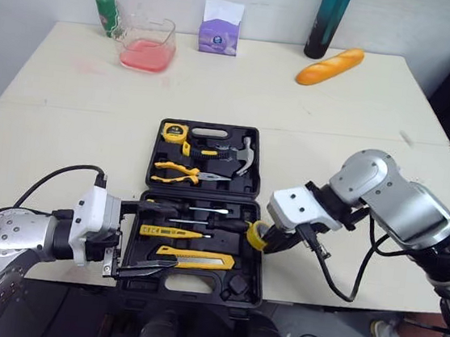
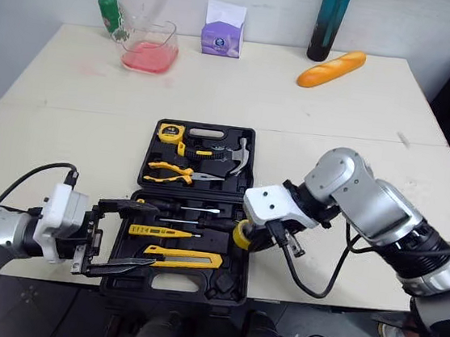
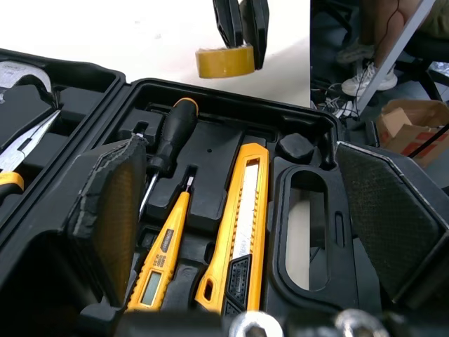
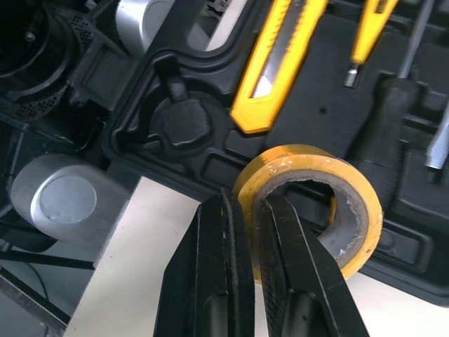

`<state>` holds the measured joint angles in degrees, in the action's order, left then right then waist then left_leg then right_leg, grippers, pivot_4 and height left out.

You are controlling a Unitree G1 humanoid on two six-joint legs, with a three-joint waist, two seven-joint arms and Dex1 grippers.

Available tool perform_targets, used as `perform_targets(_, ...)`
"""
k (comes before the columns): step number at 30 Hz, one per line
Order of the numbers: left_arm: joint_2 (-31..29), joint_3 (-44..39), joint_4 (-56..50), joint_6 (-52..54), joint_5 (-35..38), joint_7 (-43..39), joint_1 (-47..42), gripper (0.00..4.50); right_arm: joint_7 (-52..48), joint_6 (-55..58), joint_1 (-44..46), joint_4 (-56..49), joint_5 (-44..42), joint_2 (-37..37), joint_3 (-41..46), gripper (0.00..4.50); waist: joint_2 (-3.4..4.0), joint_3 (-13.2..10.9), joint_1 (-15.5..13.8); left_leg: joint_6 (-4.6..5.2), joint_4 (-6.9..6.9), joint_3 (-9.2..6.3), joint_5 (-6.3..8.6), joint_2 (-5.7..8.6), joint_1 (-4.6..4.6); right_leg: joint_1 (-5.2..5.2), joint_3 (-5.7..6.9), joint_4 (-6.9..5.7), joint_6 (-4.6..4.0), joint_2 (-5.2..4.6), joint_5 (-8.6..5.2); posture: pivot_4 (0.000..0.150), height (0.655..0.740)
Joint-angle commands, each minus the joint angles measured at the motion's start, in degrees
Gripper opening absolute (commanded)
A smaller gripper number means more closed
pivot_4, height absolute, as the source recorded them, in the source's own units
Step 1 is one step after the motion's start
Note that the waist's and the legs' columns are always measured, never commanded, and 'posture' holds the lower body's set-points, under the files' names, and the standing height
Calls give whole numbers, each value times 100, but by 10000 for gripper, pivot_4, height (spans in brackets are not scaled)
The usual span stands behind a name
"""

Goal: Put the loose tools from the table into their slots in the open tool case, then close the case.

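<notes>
The black tool case (image 1: 259, 168) lies open in the middle of the table, holding a tape measure (image 1: 174, 133), pliers (image 1: 180, 171), a hammer (image 1: 243, 156), screwdrivers (image 1: 196, 208), a yellow test pen (image 1: 170, 232) and a yellow utility knife (image 1: 194, 257). My right gripper (image 1: 270, 240) is shut on a yellow tape roll (image 4: 365, 217), pinching its wall, and holds it just above the case's right rim. My left gripper (image 1: 164, 235) stands open over the case's front left part, one finger (image 3: 116, 210) near the screwdrivers and the other by the front rim.
At the back of the table are a bread loaf (image 1: 330, 66), a teal bottle (image 1: 329, 22), a purple tissue pack (image 1: 220, 28), a clear tub of pink liquid (image 1: 148, 44) and a green bottle (image 1: 107, 10). The case's front rim lies close to the table's near edge.
</notes>
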<state>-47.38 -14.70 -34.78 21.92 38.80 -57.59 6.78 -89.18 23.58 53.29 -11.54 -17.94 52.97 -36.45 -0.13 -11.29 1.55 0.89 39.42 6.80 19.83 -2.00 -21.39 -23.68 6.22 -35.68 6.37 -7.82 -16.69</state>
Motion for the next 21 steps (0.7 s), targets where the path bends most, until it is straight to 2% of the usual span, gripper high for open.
perform_targets(1, 14, -191, -285, -143, -98, -6, 383, 45000, -332, -109, -21, -539, -355, -26, -40, 528, 0, 0, 15, -1, 0, 0, 0, -2, 0, 0, 1, 1, -1, 2, 0, 1500, 7400)
perform_targets(14, -64, -552, -596, 53, 104, 61, 991, 45000, -332, -312, 101, -758, -154, -626, -876, 528, -1, 1, 8, -2, 10, 0, 6, -14, 2, 0, 6, -4, -8, 3, -4, 1500, 7400)
perform_targets(21, -139, -733, -571, 117, 115, -27, 1037, 45000, -332, -398, 271, -713, 332, -458, -1430, 528, -1, 1, 9, 0, 12, 0, 8, -12, 2, 0, 6, 3, -9, 0, -5, 1500, 7400)
